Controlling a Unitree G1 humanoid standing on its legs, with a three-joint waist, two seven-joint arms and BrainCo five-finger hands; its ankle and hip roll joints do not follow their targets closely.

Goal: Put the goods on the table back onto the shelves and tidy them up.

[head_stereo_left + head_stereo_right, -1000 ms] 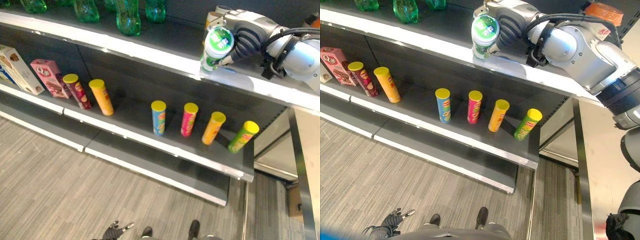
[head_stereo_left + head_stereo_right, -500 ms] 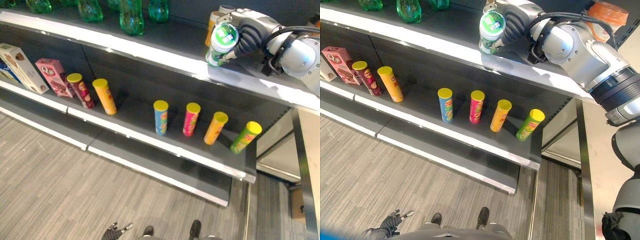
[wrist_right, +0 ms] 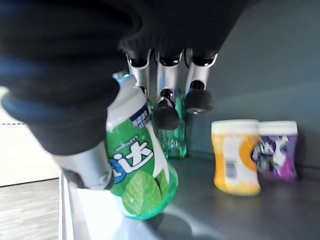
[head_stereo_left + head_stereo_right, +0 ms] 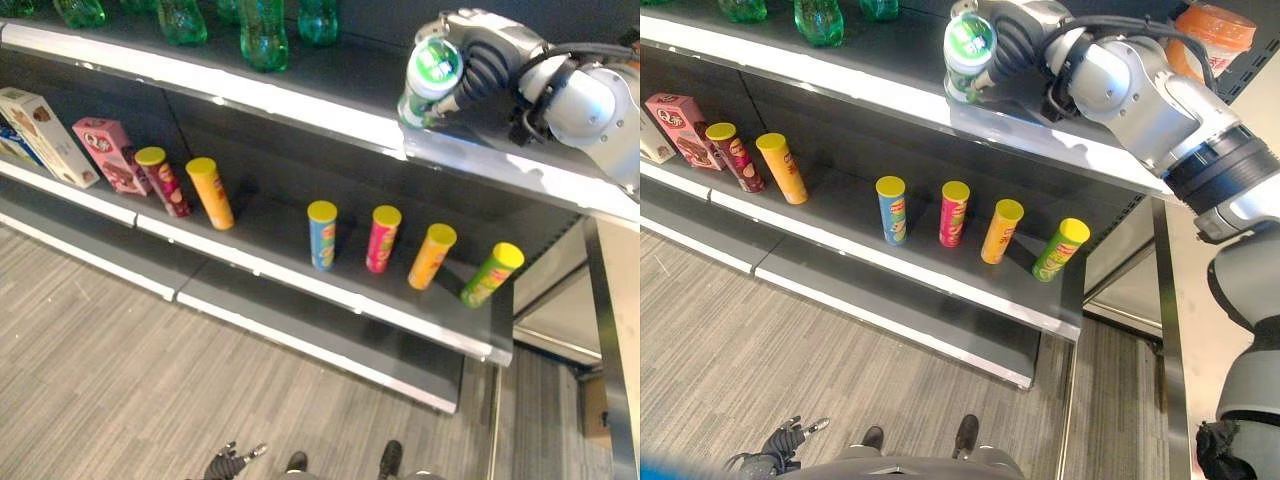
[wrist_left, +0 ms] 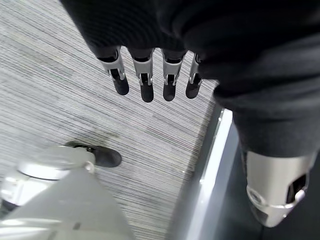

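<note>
The right hand [image 4: 1002,40] reaches over the upper shelf [image 4: 300,105] at its right part, its fingers [image 3: 165,95] and thumb curled round a green-and-white gum bottle [image 3: 140,170] with a green lid. The bottle is tilted, its base touching the shelf surface near the front edge (whether it rests flat, I cannot tell). Farther back on the same shelf stand a yellow jar [image 3: 235,155] and a purple jar [image 3: 277,150], just beside each other, and an orange-lidded jar [image 4: 1210,35] stands off to the right. Green bottles [image 4: 262,30] line the far left of that shelf.

On the lower shelf [image 4: 300,285] stand tall crisp tubes with yellow lids: maroon [image 4: 160,180] and orange [image 4: 210,192] to the left, then blue [image 4: 321,234], pink [image 4: 381,238], orange [image 4: 432,255] and green [image 4: 491,273]. A pink box [image 4: 108,155] and a white box [image 4: 40,137] sit at the far left.

The left hand [image 5: 150,75] hangs low over the grey floor [image 4: 120,370], fingers straight and holding nothing
</note>
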